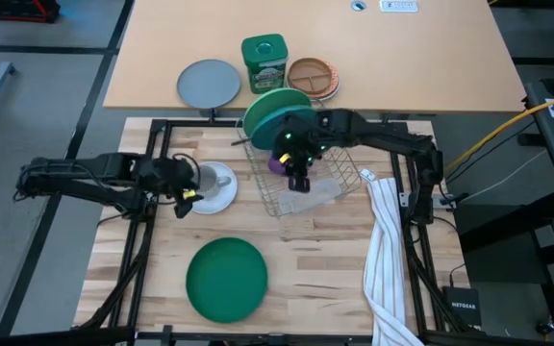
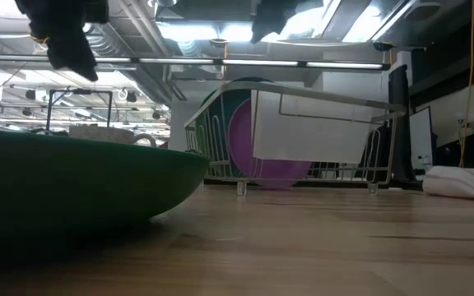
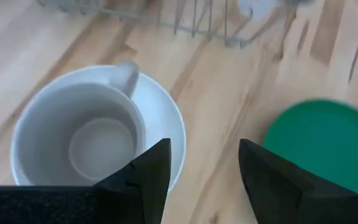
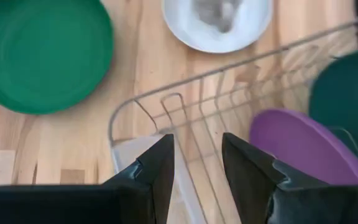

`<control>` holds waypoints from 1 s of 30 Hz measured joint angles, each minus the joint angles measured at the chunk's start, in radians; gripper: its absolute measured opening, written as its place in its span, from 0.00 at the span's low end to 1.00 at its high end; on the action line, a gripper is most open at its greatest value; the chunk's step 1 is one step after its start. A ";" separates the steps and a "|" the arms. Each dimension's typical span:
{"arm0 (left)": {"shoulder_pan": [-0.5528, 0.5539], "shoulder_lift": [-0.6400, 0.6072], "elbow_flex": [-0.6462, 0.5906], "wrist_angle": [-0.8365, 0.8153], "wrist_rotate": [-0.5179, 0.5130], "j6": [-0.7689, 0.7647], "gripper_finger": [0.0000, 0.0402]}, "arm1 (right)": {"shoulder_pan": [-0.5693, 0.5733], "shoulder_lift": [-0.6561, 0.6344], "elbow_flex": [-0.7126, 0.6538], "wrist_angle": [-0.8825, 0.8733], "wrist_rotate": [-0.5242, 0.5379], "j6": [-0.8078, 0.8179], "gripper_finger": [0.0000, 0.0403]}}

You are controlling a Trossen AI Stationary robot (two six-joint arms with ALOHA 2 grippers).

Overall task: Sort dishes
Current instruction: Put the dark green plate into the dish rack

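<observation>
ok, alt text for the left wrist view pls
Looking down past the open left gripper, a grey mug stands upright and empty on a white saucer on the wooden table. A green plate lies to one side, and the wire dish rack shows beyond.

floor [image 1: 46, 67]: grey | desk [image 1: 431, 58]: light wood, beyond worktable | ceiling lights [image 2: 212, 31]: bright, exposed ducts

Two dark jointed arms — black angular fingers [image 3: 145, 180].
</observation>
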 joint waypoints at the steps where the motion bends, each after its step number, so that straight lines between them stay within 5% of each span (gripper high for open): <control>1: -0.009 0.010 -0.003 -0.001 0.000 0.008 0.44 | 0.010 0.005 -0.002 0.009 0.000 0.000 0.34; 7: -0.065 0.065 -0.049 0.045 -0.004 0.030 0.44 | 0.073 0.061 -0.002 0.050 -0.001 0.000 0.34; 30: -0.456 0.320 -0.102 0.202 0.042 -0.321 0.44 | 0.262 0.232 -0.002 0.062 -0.002 0.157 0.34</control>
